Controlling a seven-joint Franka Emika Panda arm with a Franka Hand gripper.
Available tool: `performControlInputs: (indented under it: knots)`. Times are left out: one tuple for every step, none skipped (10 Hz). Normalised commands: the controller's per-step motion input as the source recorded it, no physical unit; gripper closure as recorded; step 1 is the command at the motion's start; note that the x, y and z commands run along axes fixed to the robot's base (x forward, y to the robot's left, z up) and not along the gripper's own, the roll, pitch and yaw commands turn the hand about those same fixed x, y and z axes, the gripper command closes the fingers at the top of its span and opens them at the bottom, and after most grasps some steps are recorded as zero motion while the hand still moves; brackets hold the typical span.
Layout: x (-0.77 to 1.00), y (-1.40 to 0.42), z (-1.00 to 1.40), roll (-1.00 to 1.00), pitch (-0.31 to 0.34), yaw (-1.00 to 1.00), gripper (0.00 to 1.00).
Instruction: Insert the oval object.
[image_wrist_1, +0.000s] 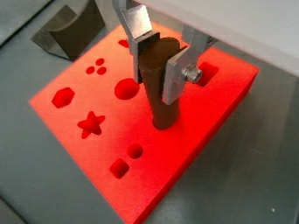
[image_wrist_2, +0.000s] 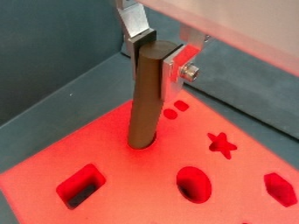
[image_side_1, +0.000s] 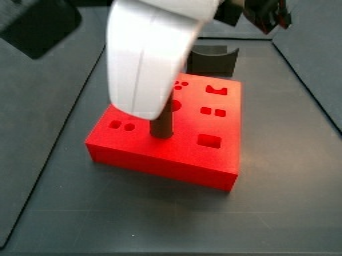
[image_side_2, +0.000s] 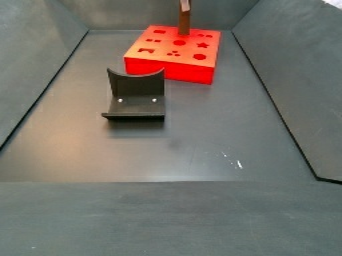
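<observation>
The oval object (image_wrist_1: 160, 87) is a long brown peg, standing upright over the red block (image_wrist_1: 70, 122). My gripper (image_wrist_1: 159, 63) is shut on its upper end, silver fingers on both sides. The peg's lower end meets the block's top face at a hole in both wrist views (image_wrist_2: 142, 136); how deep it sits I cannot tell. In a side view the peg (image_side_1: 163, 126) shows below the white arm, standing on the red block (image_side_1: 174, 150). In the far side view the peg (image_side_2: 185, 12) stands at the block's (image_side_2: 174, 60) back edge.
The red block has several shaped holes: star (image_wrist_1: 91, 124), hexagon (image_wrist_1: 62, 98), round (image_wrist_1: 126, 87), square (image_wrist_2: 79, 184). A dark grey U-shaped holder (image_side_2: 135, 96) stands on the floor in front of the block. Dark walls ring the floor.
</observation>
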Motion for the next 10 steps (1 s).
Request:
performControlInputs:
  knots:
    - [0.31, 0.29, -0.8, -0.18, 0.0, 0.0, 1.0]
    - [0.26, 0.22, -0.81, -0.18, 0.0, 0.0, 1.0]
    - [0.0, 0.0, -0.19, 0.0, 0.0, 0.0, 1.0]
    - [0.0, 0.0, 0.0, 0.0, 0.0, 0.0, 1.0]
    - [0.13, 0.11, -0.11, -0.11, 0.001, 0.0, 1.0]
    - [0.21, 0.27, -0.27, -0.32, 0.007, 0.0, 1.0]
    - [0.13, 0.15, -0.43, -0.34, 0.0, 0.08, 1.0]
    - [0.0, 0.07, -0.1, -0.14, 0.0, 0.12, 1.0]
    - [-0.02, 0.0, 0.0, 0.0, 0.0, 0.0, 1.0]
    - [-0.02, 0.0, 0.0, 0.0, -0.006, 0.0, 1.0]
